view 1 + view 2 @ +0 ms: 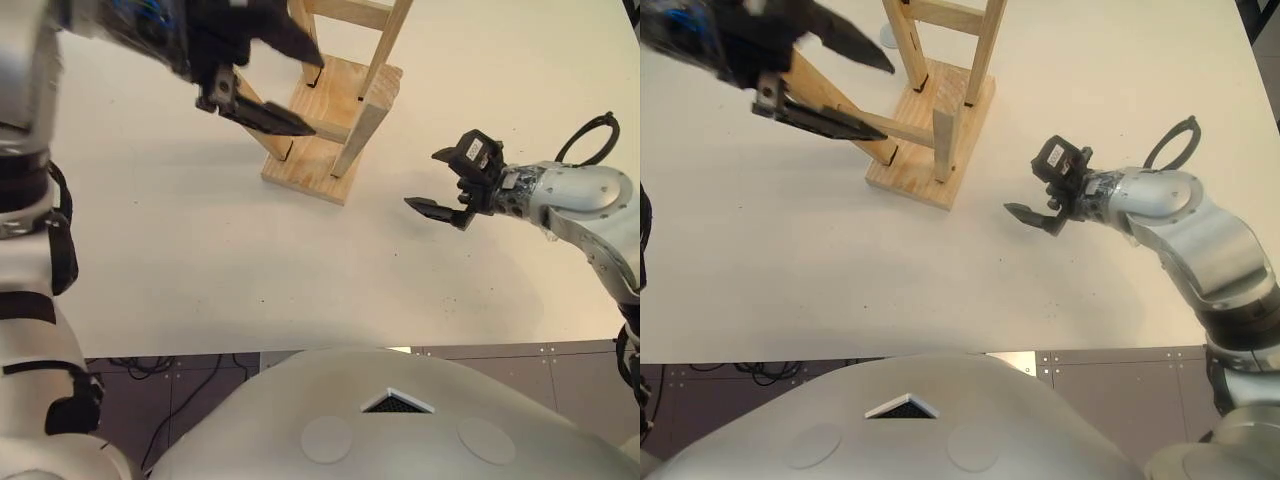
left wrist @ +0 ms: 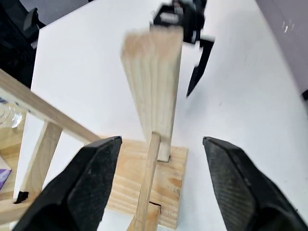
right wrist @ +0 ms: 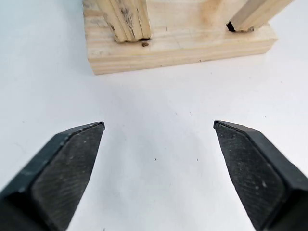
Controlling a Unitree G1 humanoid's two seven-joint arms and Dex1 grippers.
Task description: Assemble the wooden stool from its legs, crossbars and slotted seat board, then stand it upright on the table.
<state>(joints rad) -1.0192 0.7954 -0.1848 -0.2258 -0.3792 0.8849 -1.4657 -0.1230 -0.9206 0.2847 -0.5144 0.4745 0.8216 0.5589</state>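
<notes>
The stool [image 1: 930,120] is seen upside down on the table [image 1: 840,280], with its seat board [image 1: 910,185] lying flat and its legs [image 1: 983,50] pointing up. It looks built, so it must be turned over: a leg should be held tight and tipped slowly. The left claw [image 1: 315,95] is wide open by the legs, with nothing held. The right claw [image 1: 425,182] is open and empty near the board. One board, four legs and two crossbars [image 1: 908,130] are counted
</notes>
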